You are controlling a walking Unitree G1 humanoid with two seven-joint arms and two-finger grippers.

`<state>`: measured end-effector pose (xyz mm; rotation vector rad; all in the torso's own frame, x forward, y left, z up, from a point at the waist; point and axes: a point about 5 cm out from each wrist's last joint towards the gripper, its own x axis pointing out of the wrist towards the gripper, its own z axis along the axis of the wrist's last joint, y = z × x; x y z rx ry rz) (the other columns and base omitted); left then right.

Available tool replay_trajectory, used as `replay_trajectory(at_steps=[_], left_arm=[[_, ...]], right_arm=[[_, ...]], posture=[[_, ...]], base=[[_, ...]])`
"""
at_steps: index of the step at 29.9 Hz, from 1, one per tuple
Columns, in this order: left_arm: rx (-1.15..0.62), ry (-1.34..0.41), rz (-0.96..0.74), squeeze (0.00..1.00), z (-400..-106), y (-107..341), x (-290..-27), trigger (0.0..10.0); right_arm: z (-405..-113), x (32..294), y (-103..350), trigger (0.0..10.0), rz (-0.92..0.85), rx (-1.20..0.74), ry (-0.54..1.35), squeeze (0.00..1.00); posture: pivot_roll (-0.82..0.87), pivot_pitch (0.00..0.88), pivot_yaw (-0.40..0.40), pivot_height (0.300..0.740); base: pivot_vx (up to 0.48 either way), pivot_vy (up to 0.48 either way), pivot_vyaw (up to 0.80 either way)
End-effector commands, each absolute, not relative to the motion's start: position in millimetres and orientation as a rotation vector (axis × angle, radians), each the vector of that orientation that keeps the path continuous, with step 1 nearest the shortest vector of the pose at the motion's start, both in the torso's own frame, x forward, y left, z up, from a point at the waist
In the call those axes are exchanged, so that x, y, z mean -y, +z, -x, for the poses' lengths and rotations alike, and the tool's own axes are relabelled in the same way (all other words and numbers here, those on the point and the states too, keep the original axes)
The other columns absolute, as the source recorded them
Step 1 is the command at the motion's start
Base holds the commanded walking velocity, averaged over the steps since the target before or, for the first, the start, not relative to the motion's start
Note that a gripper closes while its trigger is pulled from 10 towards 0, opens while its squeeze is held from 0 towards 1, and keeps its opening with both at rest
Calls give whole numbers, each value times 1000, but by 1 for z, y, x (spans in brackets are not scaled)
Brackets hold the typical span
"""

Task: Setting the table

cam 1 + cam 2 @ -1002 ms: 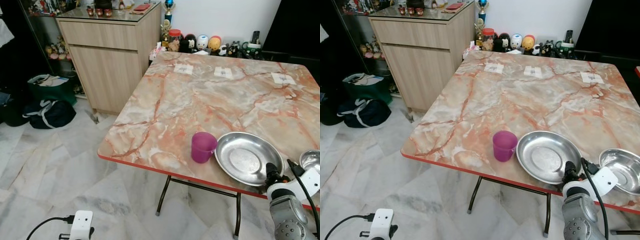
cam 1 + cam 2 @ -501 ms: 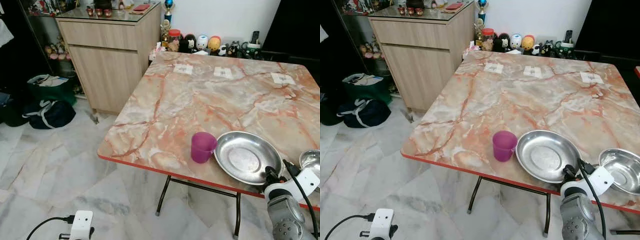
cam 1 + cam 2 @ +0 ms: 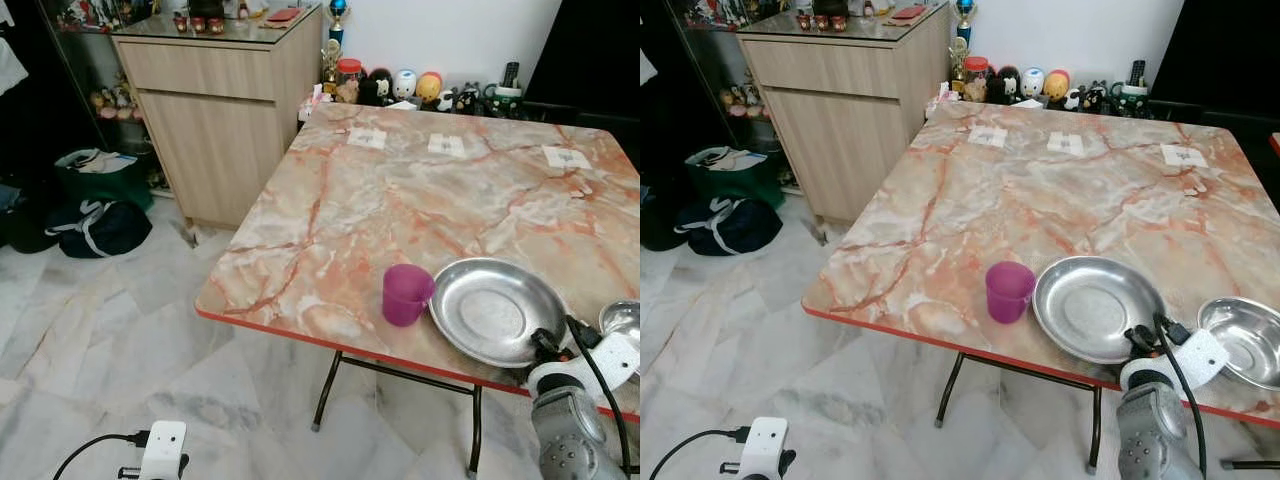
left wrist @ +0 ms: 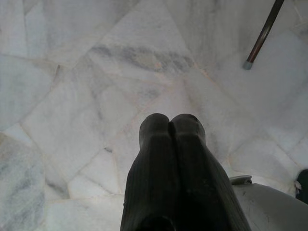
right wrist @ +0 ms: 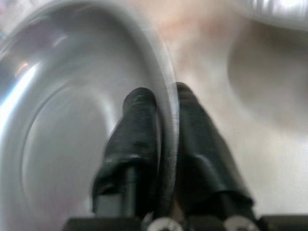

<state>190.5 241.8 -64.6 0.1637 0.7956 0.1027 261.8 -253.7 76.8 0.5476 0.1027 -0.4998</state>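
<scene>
Right gripper (image 5: pixel 161 103) pinches the rim of a steel plate (image 3: pixel 490 310) at the table's (image 3: pixel 400 200) near edge, beside a purple cup (image 3: pixel 405 294) and bowl (image 3: pixel 1245 340), left gripper (image 4: pixel 171 127) idle and closed above the floor; most of the setting seemingly remains.

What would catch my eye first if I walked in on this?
Probably the right pincer clamped on the near rim of a big steel plate at the marble table's front edge. Just left of the plate stands a purple cup, and a smaller steel bowl sits to its right.
</scene>
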Motion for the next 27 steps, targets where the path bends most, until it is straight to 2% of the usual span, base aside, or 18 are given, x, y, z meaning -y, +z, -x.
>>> replay_trajectory(at_steps=[1,10,14,18,19,27], left_arm=[[-807,91,-176,0,-188,-66,-241,10000],[-807,93,-177,0,-188,-67,-239,10000],[-807,96,-178,0,-187,-68,-238,10000],[-800,101,-175,0,-186,-68,-237,10000],[-802,101,-175,0,-185,-69,-236,10000],[-817,134,-165,0,-179,-72,-237,10000]], right_arm=[[-267,250,98,0,-517,30,-458,0],[-276,246,122,0,-465,193,-462,0],[-279,247,145,0,-284,294,-464,0],[-285,242,152,353,-410,327,-425,0],[-289,234,154,10000,-406,331,-384,0],[-292,222,154,10000,-414,335,-334,0]], posture=[[11,0,2,740],[12,0,-1,740],[11,0,0,740],[0,0,3,740],[-1,0,2,740],[-2,0,-7,740]], base=[[0,0,0],[0,0,0],[0,0,0],[0,0,0],[0,0,0],[0,-58,0]])
